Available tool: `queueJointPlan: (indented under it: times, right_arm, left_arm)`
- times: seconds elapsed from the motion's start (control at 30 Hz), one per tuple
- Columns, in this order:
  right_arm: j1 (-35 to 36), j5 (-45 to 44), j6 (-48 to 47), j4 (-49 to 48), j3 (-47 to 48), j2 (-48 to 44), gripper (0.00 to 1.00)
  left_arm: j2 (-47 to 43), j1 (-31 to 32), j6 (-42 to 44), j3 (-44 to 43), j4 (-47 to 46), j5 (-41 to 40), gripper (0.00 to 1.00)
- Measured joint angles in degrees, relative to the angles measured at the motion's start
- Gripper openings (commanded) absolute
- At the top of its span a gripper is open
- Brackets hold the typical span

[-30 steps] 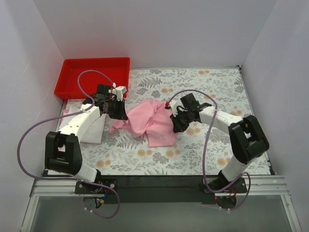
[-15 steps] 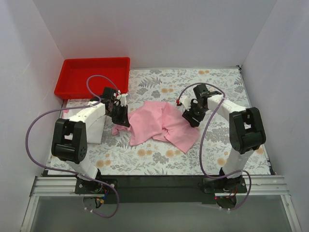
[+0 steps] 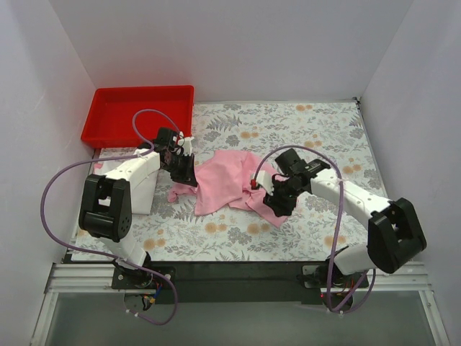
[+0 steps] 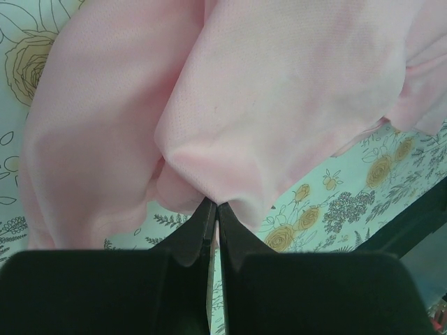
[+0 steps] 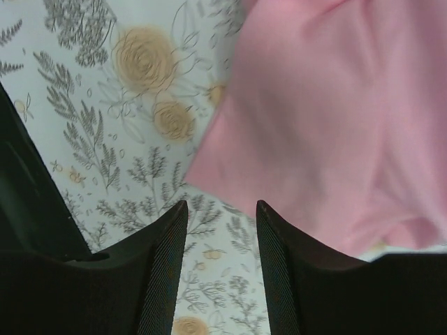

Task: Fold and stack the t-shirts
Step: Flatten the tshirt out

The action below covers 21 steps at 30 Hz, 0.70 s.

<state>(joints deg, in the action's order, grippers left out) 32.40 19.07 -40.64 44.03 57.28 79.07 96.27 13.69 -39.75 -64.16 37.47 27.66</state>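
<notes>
bench [image 3: 324, 137] carries pink t-shirt [image 3: 223, 184], crumpled mid-bench, nearer the left edge; light, limp, will sag and bunch, so grip hems or corners, not bulk; left hand [image 4: 215, 209] pinches a fold; right hand [image 5: 220, 206] spread, empty, over the shirt's near-right edge

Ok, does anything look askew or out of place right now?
Only the pink t-shirt: bunched in a central heap, not flat. The left gripper is shut on its left edge; right gripper hangs open at its right corner. Nothing spilled.
</notes>
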Motion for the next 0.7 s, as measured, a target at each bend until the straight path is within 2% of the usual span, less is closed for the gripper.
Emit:
queueJointPlan:
  times: [0.2, 0.6, 0.7]
  right_arm:
    - [4.8, -3.0, 1.7, 0.2, -7.7, 3.6, 0.51]
    - [9.0, -5.5, 4.2, -5.6, -8.4, 6.2, 0.52]
    - [9.5, -6.1, 4.3, -7.7, -9.6, 7.2, 0.47]
  left_arm:
    - [0.0, 0.0, 0.1, 0.0, 0.0, 0.0, 0.0]
    - [0.0, 0.0, 0.4, 0.1, 0.0, -0.1, 0.0]
    - [0.0, 0.0, 0.5, 0.1, 0.0, -0.1, 0.0]
